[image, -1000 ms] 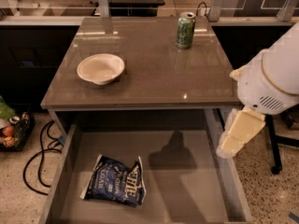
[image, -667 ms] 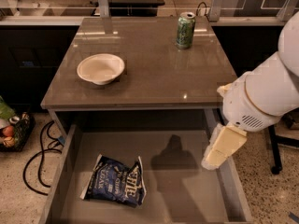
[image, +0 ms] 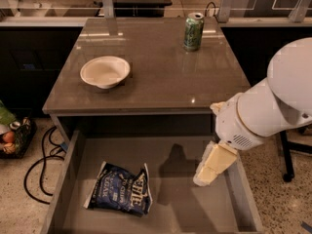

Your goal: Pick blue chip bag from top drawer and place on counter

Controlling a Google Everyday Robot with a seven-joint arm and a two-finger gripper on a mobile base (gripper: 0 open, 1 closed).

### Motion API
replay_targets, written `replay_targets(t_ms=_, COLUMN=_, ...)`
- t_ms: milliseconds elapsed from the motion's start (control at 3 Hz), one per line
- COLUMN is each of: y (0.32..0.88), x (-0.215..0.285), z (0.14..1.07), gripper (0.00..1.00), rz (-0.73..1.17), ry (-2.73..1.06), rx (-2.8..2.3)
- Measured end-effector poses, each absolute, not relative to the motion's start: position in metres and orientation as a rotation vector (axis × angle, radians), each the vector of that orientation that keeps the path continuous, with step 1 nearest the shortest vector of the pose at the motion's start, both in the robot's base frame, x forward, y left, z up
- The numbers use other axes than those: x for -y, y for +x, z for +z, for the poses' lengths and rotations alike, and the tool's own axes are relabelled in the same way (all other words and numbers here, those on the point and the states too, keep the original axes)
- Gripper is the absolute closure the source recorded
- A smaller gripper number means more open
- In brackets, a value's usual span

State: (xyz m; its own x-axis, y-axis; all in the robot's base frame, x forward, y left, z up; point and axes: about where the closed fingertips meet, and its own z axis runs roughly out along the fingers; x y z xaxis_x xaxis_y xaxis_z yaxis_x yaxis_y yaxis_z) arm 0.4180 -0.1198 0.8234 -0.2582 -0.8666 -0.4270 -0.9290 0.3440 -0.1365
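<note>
The drawer (image: 195, 213) stands open in the lower half of the frame; its front is cut off by the bottom edge and its back lies in shadow under the table (image: 161, 77). The white arm (image: 263, 111) enters from the right and is cut off there. Its cream claw (image: 205, 173) hangs at lower right, over the drawer's right side near the right wall, well apart from the bag (image: 119, 195). It shows as a single pale block, so I cannot tell whether it is spread or pressed together.

The bag lies flat and crumpled on the drawer floor at lower left, near the left wall. Its long axis runs roughly left to right, dipping a little toward the lower right; the white lettering seems to be turned sideways, but it is too small to read.

On the table, a bowl (image: 105, 71) sits at left and a green can (image: 193, 31) stands upright at the upper right.
</note>
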Motion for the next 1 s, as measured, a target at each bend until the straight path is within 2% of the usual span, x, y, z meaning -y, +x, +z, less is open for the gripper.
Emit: replay_targets(t_ms=1000, y=0.414, x=0.073, z=0.768, gripper=0.0, rz=0.205, ry=-1.609, rx=-2.151)
